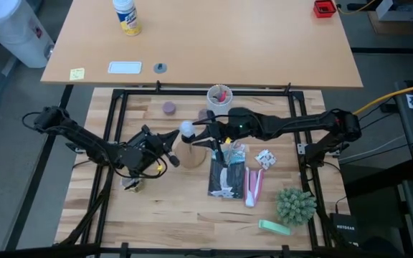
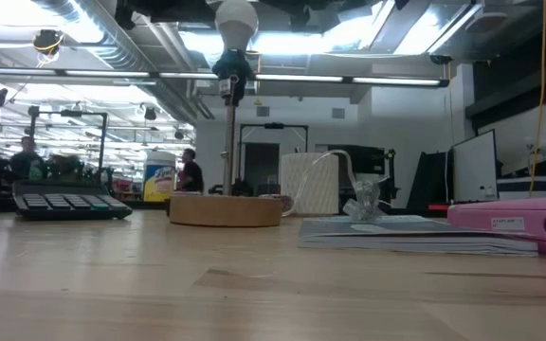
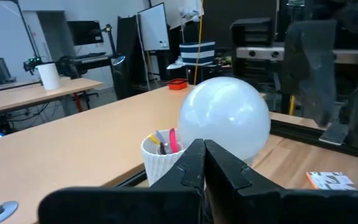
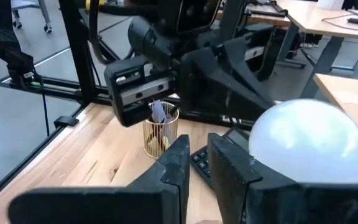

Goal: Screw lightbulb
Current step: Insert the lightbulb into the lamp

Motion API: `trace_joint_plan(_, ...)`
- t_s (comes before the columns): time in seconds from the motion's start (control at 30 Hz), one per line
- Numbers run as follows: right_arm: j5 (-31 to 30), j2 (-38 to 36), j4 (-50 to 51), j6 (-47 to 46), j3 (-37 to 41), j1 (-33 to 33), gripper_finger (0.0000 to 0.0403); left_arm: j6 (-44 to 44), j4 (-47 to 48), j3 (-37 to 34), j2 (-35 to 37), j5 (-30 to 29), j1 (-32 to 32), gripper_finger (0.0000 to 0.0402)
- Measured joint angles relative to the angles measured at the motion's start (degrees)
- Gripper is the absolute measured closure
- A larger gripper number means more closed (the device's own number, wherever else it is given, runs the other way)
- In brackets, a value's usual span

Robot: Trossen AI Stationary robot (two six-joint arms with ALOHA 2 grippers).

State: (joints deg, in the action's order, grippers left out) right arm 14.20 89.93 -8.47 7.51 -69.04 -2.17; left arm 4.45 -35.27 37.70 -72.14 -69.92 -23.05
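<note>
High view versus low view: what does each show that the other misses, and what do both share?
Only the high view shows the right gripper, the white cup and the green plant. Only the low view shows the calculator and people in the room behind. Both show the lightbulb on the wooden stand and the pink stapler.

lightbulb (image 1: 187, 129) atop, seemingly in, socket post (image 2: 228, 142) | cup (image 1: 219, 96) behind
</note>
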Motion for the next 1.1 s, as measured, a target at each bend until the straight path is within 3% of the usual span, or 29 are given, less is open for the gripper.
trace_joint_plan(0.3,-0.1,-2.9,-0.4,0.9,0.0,0.0,0.0341,5.3,-4.2,0.0,0.0,-4.0,-3.9,0.04)
trace_joint_plan(0.5,-8.8,-4.8,-1.8,5.9,-0.1,-0.1,0.0341,10.6,-10.7,0.0,0.0,-4.0,-6.2,0.04)
trace_joint_plan(0.63,-13.2,-4.6,-2.0,8.9,-0.1,-0.4,0.0341,9.8,-10.8,0.0,0.0,1.1,-6.0,0.04)
trace_joint_plan(0.77,-13.6,-4.5,-1.5,9.7,-0.1,-1.0,0.0344,9.2,-10.4,0.0,0.0,9.6,-4.9,0.04)
trace_joint_plan(1.0,-13.2,-4.5,-1.4,9.9,-0.1,-1.3,0.0395,9.4,-10.4,0.0,0.0,10.3,-3.6,0.04)
trace_joint_plan(1.1,-13.2,-4.5,-0.2,10.8,-0.1,-1.3,0.0391,9.5,-10.3,0.0,0.0,10.3,-3.2,0.04)
